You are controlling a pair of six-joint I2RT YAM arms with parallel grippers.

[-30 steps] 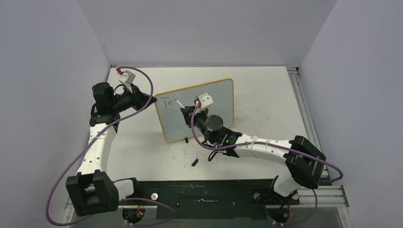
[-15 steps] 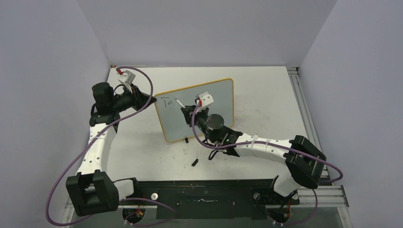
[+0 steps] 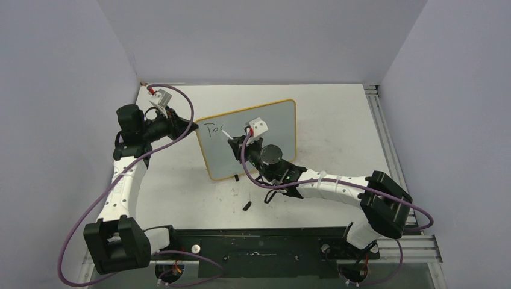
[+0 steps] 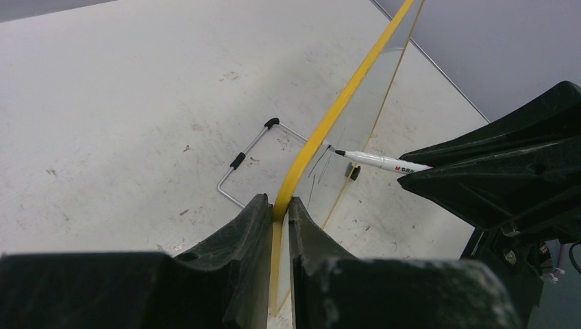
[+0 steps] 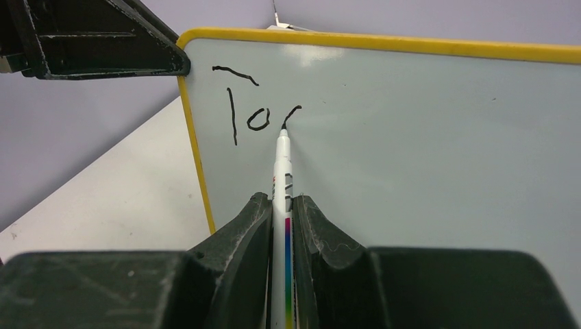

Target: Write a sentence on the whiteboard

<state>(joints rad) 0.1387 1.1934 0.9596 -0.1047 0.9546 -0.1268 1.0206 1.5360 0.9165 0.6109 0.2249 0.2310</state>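
The whiteboard (image 3: 278, 123) stands tilted upright mid-table, pale face with a yellow frame (image 4: 340, 107). My left gripper (image 3: 191, 127) is shut on its left edge (image 4: 277, 203). My right gripper (image 3: 238, 141) is shut on a slim white marker (image 5: 281, 168), whose black tip touches the board face (image 5: 438, 144). The sentence (image 5: 250, 110) reads "To" followed by a short curved stroke that ends at the tip. In the left wrist view the marker (image 4: 381, 162) meets the board from the right.
A small black cap (image 3: 247, 205) lies on the table in front of the board. The board's wire stand (image 4: 241, 163) reaches out behind it. A metal rail (image 3: 385, 138) runs along the table's right edge, and purple walls close in three sides.
The marker tip has moved slightly left and down the board, leaving a new curved stroke after "To". The left gripper has stayed on the board's edge.
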